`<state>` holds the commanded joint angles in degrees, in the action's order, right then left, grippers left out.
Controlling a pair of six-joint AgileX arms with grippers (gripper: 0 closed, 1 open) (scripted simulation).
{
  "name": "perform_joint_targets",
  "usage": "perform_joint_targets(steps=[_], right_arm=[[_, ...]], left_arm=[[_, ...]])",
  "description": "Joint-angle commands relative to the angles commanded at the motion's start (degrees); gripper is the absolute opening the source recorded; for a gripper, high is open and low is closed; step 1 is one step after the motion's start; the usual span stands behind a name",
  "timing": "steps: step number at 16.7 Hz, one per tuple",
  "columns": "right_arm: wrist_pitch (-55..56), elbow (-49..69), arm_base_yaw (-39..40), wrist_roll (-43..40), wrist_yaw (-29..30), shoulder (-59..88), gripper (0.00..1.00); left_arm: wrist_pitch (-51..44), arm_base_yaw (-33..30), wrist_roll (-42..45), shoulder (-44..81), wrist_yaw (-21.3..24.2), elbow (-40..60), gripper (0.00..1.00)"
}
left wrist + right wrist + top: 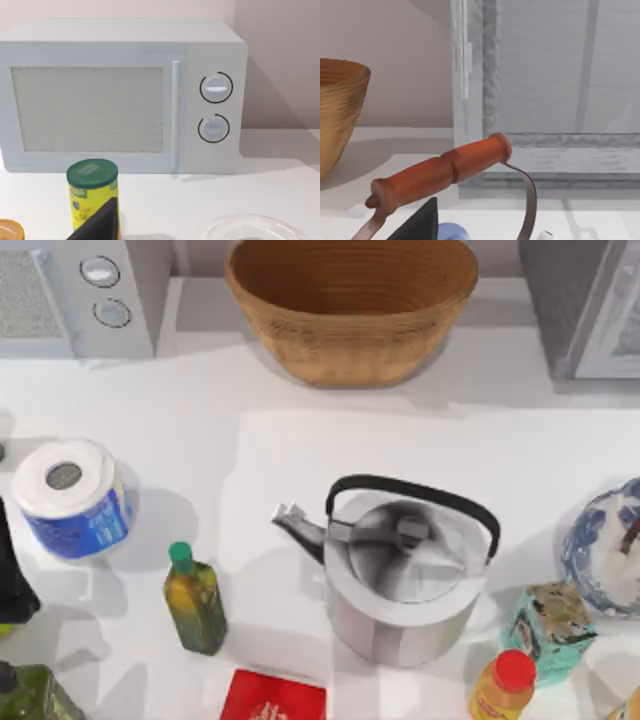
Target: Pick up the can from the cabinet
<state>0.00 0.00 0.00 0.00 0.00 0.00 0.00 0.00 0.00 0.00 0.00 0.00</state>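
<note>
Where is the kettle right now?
In the top view the kettle stands right of centre on the table, in front of the basket, between the green-capped bottle and carton.

The scene is brightly and evenly lit, and soft grey shadows are cast on the white table [300,440] beside the kettle [405,575], the toilet roll [68,495] and the green-capped bottle [194,600]. A broad soft shadow is thrown under the basket [350,305], and another falls on the wall beside the microwave [120,95]. A gentle sheen is seen on the kettle's lid.
</note>
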Motion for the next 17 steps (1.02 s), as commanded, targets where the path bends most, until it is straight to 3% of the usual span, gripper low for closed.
perform_joint_targets(steps=[7, 17], right_arm=[[-2.0, 9.0, 1.2, 0.1, 1.0, 7.3, 1.0], [-14.0, 57.4, 6.1, 0.4, 6.7, 45.0, 1.0]], left_arm=[[0.0, 0.0, 0.0, 0.0, 0.0, 0.0, 1.0], [0.0, 0.0, 0.0, 0.0, 0.0, 0.0, 1.0]])
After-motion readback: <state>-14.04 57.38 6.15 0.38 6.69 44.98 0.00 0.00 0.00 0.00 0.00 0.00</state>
